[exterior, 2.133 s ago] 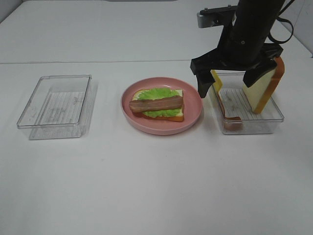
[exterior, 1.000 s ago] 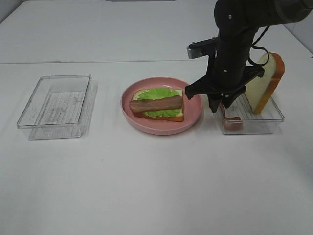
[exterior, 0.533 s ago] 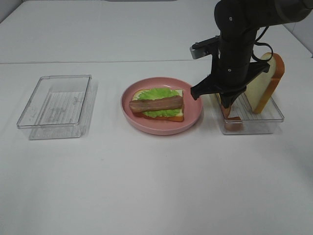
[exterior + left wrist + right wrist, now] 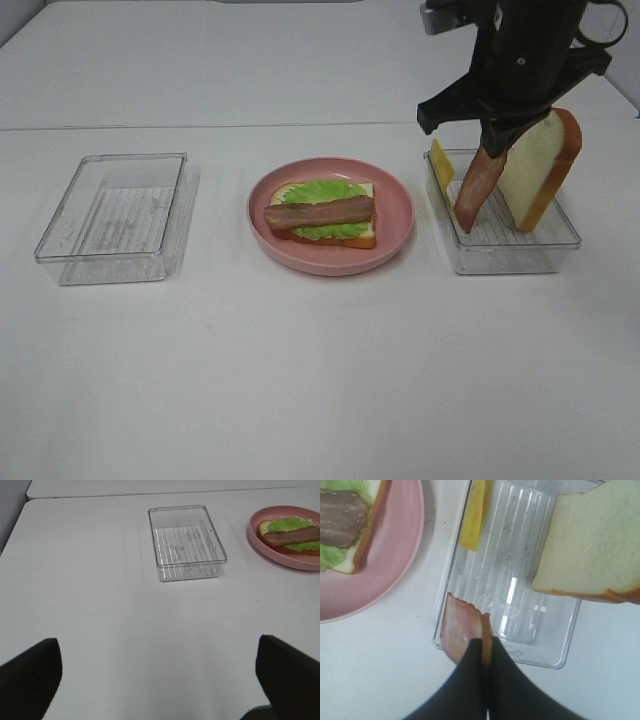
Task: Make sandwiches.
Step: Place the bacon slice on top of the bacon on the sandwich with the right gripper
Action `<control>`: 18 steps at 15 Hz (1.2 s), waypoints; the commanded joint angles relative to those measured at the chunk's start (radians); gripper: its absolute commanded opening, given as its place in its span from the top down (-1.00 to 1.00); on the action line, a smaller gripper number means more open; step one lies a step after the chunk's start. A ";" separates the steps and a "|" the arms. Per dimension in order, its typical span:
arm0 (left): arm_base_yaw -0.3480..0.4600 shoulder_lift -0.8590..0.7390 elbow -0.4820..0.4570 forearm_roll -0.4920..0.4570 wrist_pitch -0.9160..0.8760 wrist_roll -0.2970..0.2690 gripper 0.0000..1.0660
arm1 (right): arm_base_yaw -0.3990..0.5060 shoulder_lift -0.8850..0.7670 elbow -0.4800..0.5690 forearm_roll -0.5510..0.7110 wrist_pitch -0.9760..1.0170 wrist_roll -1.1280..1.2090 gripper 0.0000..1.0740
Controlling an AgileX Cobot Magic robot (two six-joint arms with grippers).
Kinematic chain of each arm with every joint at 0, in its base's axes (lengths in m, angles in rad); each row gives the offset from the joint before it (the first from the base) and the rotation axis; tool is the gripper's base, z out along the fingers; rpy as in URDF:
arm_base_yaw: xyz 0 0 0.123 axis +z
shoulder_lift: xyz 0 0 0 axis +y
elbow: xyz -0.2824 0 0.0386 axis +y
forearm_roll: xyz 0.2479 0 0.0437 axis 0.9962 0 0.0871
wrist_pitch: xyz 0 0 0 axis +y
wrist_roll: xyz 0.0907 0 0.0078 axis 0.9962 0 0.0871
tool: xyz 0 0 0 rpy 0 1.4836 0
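Here's the sandwich, half built and lying flat on the round pink plate (image 4: 397,213) in the middle of the white surface (image 4: 320,380). At the bottom is a white bread slice (image 4: 362,189) with an orange-brown crust. A ruffled green lettuce leaf (image 4: 325,193) is spread over it, and one reddish-brown bacon strip (image 4: 320,213) lies lengthwise across the top.

Over on the right, the right pincer (image 4: 497,137) is pressed together on the top end of a second, pinker strip (image 4: 474,190). The strip hangs down at a slant, its lower end inside the clear right tray (image 4: 520,246). I can't tell whether that tip touches the ribbed floor.

In that same tray a yellow cheese slice (image 4: 441,165) stands on edge against the wall nearest the plate. On the far side of the hanging strip, the other bread slice (image 4: 535,170) stands tilted, crust outward, with its white face turned toward the strip.

Off to the left sits a second clear tray (image 4: 60,250), well apart from the plate, its ribbed floor showing through.

The left pincer (image 4: 157,647) hovers back over bare surface, fingers spread wide and pinching nothing. From its wrist view that tray lies ahead, with the plate's edge off to its right.
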 commanded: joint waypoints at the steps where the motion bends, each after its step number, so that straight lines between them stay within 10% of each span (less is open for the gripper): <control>1: 0.001 -0.015 0.001 -0.004 -0.005 -0.002 -0.89 | -0.001 -0.060 -0.037 -0.007 0.051 -0.012 1.00; 18: 0.001 -0.015 0.001 -0.004 -0.005 -0.002 -0.89 | 0.072 0.043 -0.141 0.473 -0.213 -0.089 1.00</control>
